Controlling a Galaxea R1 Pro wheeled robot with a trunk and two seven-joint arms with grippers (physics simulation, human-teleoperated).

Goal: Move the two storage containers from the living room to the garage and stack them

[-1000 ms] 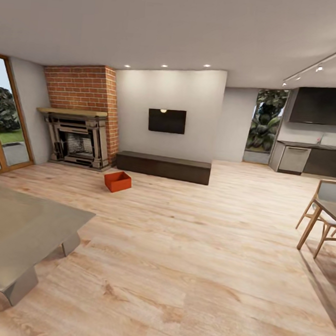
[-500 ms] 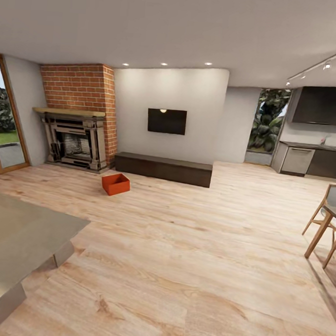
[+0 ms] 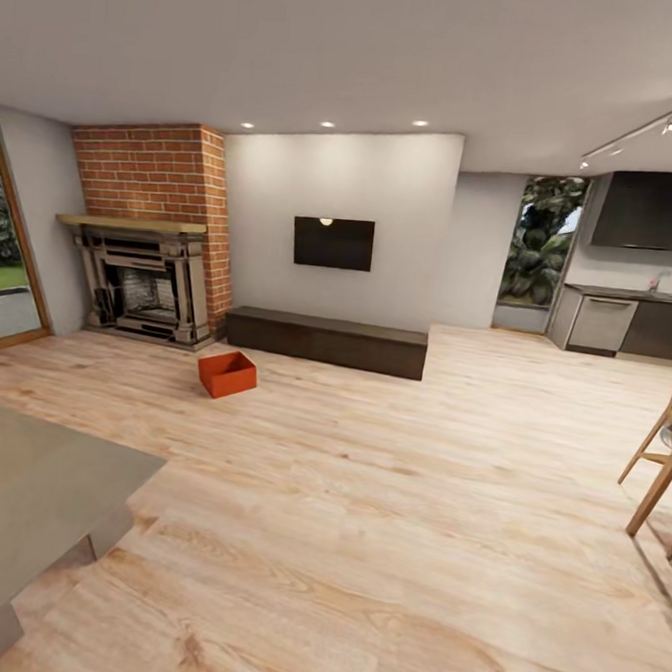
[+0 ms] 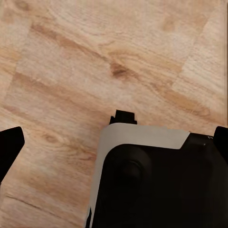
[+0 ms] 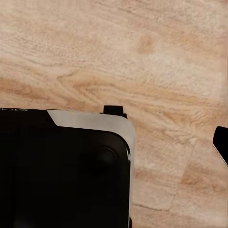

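Storage container (image 3: 227,374) on plank floor (image 3: 385,500) nr fireplace (image 3: 145,278) (left claw (image 4: 114,142) well apart).

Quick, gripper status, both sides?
Left gripper: open, holding nothing, over the wood floor.
Right gripper: cannot tell; one fingertip visible.

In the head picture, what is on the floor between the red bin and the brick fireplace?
In the head view, nothing stands between the red bin and the brick fireplace; that stretch is bare wood floor. The low dark bench sits off to the side.
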